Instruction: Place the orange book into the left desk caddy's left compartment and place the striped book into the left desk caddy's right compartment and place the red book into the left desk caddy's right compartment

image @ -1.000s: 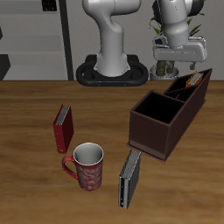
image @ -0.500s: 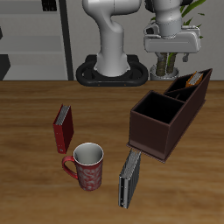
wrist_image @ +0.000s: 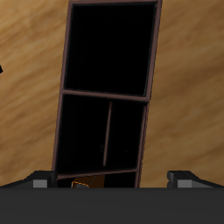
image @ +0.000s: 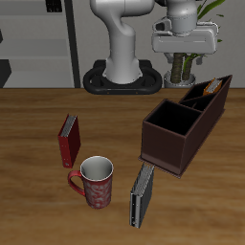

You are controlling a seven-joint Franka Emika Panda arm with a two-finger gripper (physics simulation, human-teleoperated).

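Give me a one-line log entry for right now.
gripper: open, empty, above caddy | orange book: in left desk caddy, left compartment | striped book: on table beside mug | red book: on table

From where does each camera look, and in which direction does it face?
Exterior view: from the front and above, facing the table, the arm and raised gripper; it shows the red book, mug, striped book, left desk caddy.
Wrist view: on the gripper, looking straight down into the caddy; its fingertips show.
Both show the caddy and the orange book.
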